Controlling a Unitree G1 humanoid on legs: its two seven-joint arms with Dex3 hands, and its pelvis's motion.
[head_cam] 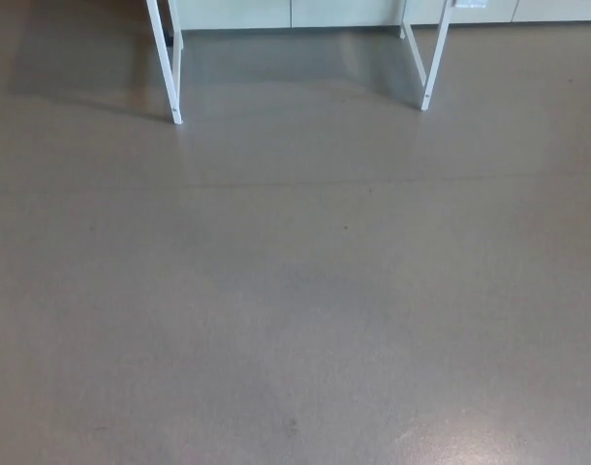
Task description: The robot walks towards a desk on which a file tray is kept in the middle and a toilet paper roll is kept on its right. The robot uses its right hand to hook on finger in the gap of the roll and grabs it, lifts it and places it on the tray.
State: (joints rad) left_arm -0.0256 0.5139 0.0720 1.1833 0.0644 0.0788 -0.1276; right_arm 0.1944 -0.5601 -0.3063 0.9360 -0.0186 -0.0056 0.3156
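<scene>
Bare grey-brown floor (295,339) lay nearest the camera and filled nearly the whole head view, faintly glossy at the lower right. Neither the right hand nor the left hand showed, so it could not be told whether their fingers were released, clenched or grasping anything, and no place could be fixed against them. At the far top edge stood the white feet of the desk: its left leg frame (166,68) and its right leg frame (432,68), well apart, with pale cabinet fronts (295,12) behind them. The desk top was cut off above the picture, so the file tray and the toilet paper roll were both out of sight, and the roll's long axis could not be read. Judging by the task, the roll should lie ahead and to the right, nearer the right hand; the walk looked unfinished, with open floor before the desk
</scene>
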